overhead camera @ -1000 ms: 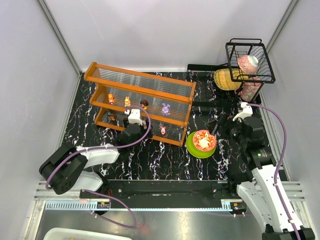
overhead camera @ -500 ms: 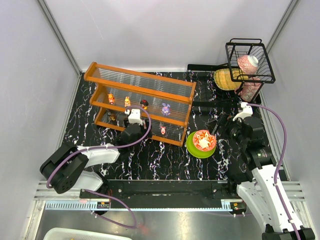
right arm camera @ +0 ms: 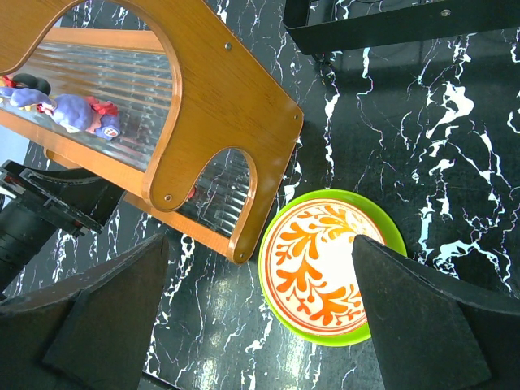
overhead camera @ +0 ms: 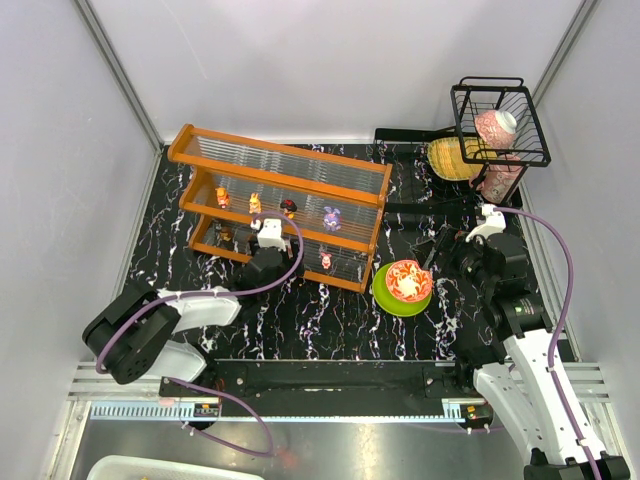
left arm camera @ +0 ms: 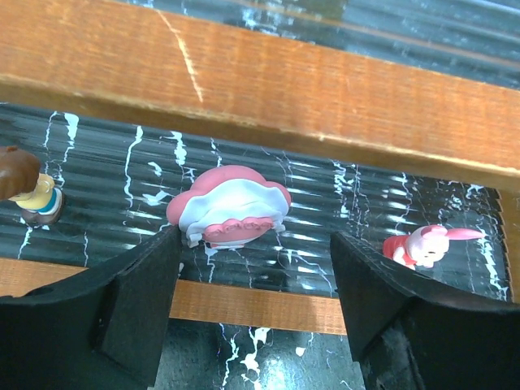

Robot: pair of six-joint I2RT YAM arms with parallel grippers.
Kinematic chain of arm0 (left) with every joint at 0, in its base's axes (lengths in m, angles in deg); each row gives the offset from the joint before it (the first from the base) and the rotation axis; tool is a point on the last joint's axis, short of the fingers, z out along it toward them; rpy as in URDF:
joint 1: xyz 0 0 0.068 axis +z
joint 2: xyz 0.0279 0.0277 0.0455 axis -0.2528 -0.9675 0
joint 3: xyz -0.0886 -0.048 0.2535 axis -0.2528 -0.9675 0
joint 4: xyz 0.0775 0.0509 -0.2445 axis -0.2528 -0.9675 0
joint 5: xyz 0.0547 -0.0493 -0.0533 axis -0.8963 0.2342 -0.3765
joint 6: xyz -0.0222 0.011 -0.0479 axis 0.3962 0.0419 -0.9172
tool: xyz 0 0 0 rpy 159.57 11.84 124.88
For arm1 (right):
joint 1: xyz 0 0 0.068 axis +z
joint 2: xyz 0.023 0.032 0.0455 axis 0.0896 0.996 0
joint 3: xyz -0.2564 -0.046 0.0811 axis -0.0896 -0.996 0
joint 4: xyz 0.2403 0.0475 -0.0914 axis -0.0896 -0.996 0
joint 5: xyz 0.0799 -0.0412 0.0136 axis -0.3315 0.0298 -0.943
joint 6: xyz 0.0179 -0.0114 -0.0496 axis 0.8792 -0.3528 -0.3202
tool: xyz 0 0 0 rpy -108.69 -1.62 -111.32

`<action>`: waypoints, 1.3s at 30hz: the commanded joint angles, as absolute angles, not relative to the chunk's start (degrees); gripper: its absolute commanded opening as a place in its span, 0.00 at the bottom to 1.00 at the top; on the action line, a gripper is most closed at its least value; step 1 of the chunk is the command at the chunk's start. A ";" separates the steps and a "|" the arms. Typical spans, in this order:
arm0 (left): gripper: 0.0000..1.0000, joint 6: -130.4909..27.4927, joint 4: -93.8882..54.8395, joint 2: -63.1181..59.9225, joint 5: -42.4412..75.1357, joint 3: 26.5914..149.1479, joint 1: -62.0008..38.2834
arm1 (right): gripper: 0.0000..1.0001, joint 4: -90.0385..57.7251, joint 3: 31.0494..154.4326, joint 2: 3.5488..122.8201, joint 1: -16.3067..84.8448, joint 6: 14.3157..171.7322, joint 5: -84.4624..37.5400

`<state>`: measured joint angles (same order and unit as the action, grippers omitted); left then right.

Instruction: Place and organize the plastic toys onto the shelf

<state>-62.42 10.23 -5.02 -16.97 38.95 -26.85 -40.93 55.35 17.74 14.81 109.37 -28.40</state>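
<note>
Nothing legible here: the orange-framed three-tier shelf (overhead camera: 280, 180) bears no readable marks, and the pink patterned carton (overhead camera: 493, 128) in the black wire basket (overhead camera: 488, 84) is too small to read.

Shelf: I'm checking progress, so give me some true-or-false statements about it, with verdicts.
The left gripper is open, with the pink-and-white toy between its jaws on the shelf. True.
A small pink toy lies to that toy's right on the same panel. True.
The right gripper holds a toy. False: it is open and empty, near the plate.
The plate sits on the shelf. False: it stands on the table beside the shelf.
</note>
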 commanded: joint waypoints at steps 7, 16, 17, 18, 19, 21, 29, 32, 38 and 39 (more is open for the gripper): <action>0.75 -63.74 14.41 -5.82 -16.52 40.05 -26.58 | 1.00 -40.08 56.13 17.61 14.55 108.97 -27.16; 0.69 -63.47 14.58 -5.65 -16.44 39.87 -26.58 | 1.00 -40.35 56.13 17.52 14.55 109.06 -26.81; 0.69 -63.56 14.58 -5.64 -16.35 39.87 -26.58 | 1.00 -40.35 56.13 17.44 14.46 109.06 -26.89; 0.68 -63.56 14.67 -5.73 -16.17 39.87 -26.58 | 1.00 -40.35 56.13 17.35 14.46 108.97 -26.81; 0.67 -63.47 14.76 -5.56 -16.00 39.78 -26.49 | 1.00 -40.43 56.22 17.35 14.55 109.06 -26.89; 0.65 -63.47 14.93 -5.47 -15.91 39.69 -26.58 | 1.00 -40.43 56.13 17.43 14.55 109.06 -26.81; 0.62 -63.39 14.85 -5.29 -15.73 39.52 -26.58 | 1.00 -40.61 56.22 17.08 14.46 108.97 -26.63; 0.61 -63.39 14.85 -5.03 -15.73 39.26 -26.58 | 1.00 -40.61 56.13 17.00 14.46 109.06 -26.72; 0.60 -63.39 14.85 -4.42 -15.73 38.64 -26.58 | 1.00 -40.70 56.13 17.00 14.46 109.06 -26.72; 0.60 -63.39 14.85 -4.33 -15.73 38.47 -26.58 | 1.00 -40.61 56.13 16.91 14.55 109.06 -26.72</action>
<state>-62.86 10.38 -5.46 -16.47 38.84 -26.85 -41.25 55.35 17.37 14.81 109.37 -27.85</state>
